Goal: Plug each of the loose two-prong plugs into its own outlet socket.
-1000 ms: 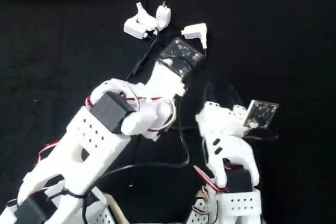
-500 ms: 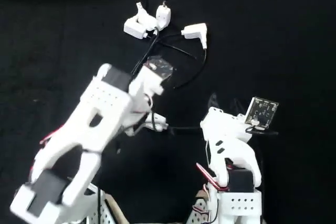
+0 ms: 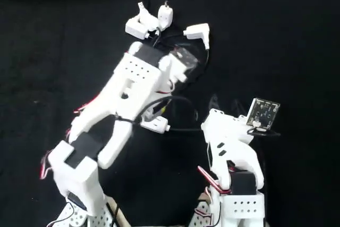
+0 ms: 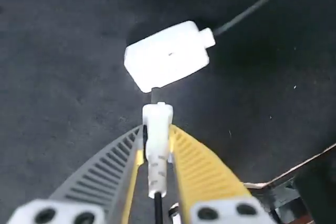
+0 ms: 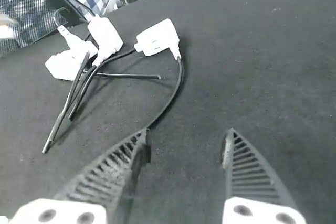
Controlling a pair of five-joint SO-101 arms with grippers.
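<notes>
Left gripper [image 4: 157,131] is closed on a white two-prong plug [image 4: 157,148], pinching its smooth body between the yellow and grey fingers, with the thin prongs [image 4: 154,96] aimed at a white outlet socket [image 4: 167,61] that lies just ahead on the table, the prong tips at or just short of its face. Right gripper [image 5: 184,140] hangs with its jaws wide apart and nothing between them, well back from the same socket [image 5: 156,38]. I judge the plug light and hard, of smooth moulded plastic that could slip or twist in a narrow pinch. The ribbed neck will likely flex, so this hold on the stiffer body just behind the prongs should steer better. The prongs look slim enough to bend if they meet the socket off-line. The socket seems equally light and sits loose on its black lead [image 5: 170,95], so a push will probably slide it away unless something braces it from behind. That would be a fair job for the idle arm. The table wears a matt black cloth [image 3: 287,51], which should give a little grip but may wrinkle. Near the far edge lies another white plug-and-socket cluster [image 3: 146,22] with tangled black leads, and beyond that a dark mesh panel [image 5: 21,19] and more cables.
</notes>
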